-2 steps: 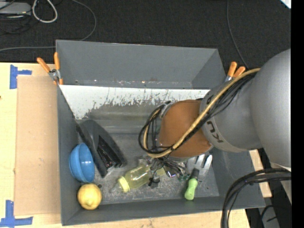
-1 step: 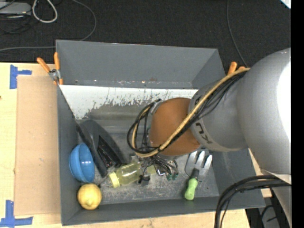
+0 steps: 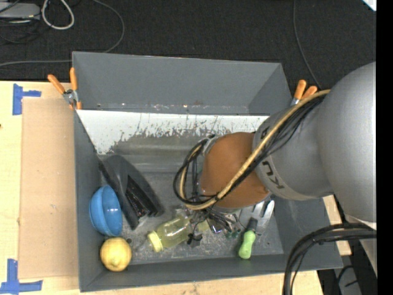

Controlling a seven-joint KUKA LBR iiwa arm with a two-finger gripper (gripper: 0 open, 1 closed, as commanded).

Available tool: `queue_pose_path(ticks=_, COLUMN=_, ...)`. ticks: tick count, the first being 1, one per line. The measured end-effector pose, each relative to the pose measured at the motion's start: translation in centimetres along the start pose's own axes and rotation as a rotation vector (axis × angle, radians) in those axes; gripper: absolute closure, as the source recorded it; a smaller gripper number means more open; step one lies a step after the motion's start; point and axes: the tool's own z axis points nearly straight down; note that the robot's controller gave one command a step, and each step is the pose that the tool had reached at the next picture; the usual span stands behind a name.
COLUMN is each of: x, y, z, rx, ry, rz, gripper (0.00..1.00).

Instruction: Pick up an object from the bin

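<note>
1. Tool (image 3: 207, 225) sits low in the bin (image 3: 178, 91), front-middle, under the orange wrist cover (image 3: 230, 171). You can't tell here whether it's open or closed, or whether it has hold of anything: the cover & cables (image 3: 184, 183) hide it.
2. Nearest thing is a clear yellowish bottle (image 3: 167, 232), lying on its side w/ the cap end toward front-left. Its right end is just beside or under the tool. Can't tell if they touch.
3. Just right of the tool you have a green-handled implement (image 3: 246, 244). Handle points at the front wall; the metal part runs up-right toward the arm.
4. Left of the bottle, and apart from it, is a black stapler-like thing (image 3: 138, 195), lying diagonal on the floor.
5. Further left is a blue bowl (image 3: 104, 211), tipped on edge by the left wall, close beside the black thing.
6. Front-left corner has a yellow lemon (image 3: 115, 254), just in front of the bowl.
</note>
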Motion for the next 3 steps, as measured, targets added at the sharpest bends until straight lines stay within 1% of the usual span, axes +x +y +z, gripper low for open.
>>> queue_pose_path(ticks=1, x=-0.7, y=1.8, z=0.4, rx=-0.002, ry=-0.004, rz=0.055, gripper=1.00)
queue_pose_path(ticks=2, x=0.2, y=0.4, z=-1.5, rx=0.000, ry=0.001, rz=0.023, gripper=1.00)
queue_pose_path(ticks=3, x=-1.5, y=-0.1, z=-11.6, rx=-0.002, ry=0.004, rz=0.036, gripper=1.00)
